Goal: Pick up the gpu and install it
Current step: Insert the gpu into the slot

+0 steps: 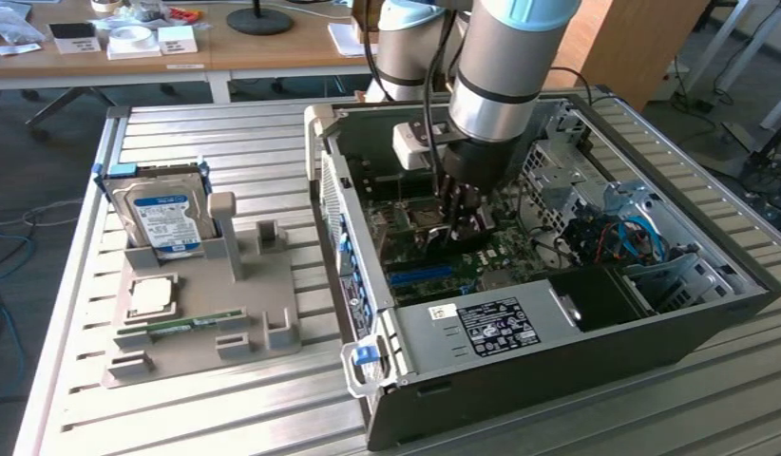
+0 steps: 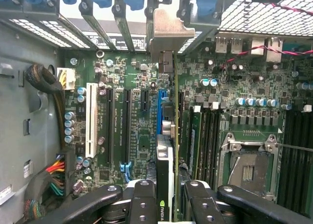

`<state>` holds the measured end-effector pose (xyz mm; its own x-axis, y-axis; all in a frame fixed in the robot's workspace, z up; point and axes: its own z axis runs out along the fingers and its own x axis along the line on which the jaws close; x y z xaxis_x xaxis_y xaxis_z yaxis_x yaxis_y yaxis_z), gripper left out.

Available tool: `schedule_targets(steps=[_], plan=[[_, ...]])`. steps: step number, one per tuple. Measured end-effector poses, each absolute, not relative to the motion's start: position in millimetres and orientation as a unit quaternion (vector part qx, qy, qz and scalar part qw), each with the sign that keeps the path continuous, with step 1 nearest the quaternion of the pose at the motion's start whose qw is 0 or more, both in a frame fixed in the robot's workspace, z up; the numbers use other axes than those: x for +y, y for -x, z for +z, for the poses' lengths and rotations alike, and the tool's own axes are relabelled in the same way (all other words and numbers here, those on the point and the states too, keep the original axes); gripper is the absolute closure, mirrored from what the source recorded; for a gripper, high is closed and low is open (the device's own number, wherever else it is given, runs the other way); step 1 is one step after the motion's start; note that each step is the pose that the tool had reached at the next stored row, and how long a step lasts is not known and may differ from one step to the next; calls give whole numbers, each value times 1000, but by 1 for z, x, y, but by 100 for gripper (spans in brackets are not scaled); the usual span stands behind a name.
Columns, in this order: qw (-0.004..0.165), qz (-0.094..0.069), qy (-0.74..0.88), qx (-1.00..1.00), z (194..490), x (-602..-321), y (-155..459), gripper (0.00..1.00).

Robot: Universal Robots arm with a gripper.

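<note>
The gpu [image 2: 167,150] shows edge-on in the wrist view, a thin dark card with a greyish metal end bracket [image 2: 168,35] at its far end. My gripper [image 2: 168,204] is shut on it, with a black finger [image 2: 142,199] on each side of the card. The card stands upright directly over the blue slot [image 2: 162,106] of the green motherboard [image 2: 137,116], and its bracket reaches the row of rear slot openings. In the exterior view my gripper [image 1: 465,217] reaches down into the open computer case [image 1: 542,332], low over the motherboard.
A grey parts holder [image 1: 238,285] at the exterior view's left carries a blue-labelled hard drive [image 1: 162,217], a processor chip [image 1: 152,296] and a green memory stick [image 1: 188,325]. Inside the case are the processor socket [image 2: 247,168], memory slots [image 2: 205,136] and cable bundles [image 2: 58,177].
</note>
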<state>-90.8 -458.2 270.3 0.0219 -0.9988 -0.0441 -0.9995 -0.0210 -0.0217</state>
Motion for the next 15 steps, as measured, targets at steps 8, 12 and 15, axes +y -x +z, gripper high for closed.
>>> schedule_targets(steps=[8,12,15], plan=[[28,4,715,699,261,-458,101,73],[28,4,714,699,262,-458,101,73],[28,4,714,699,262,-458,101,73]])
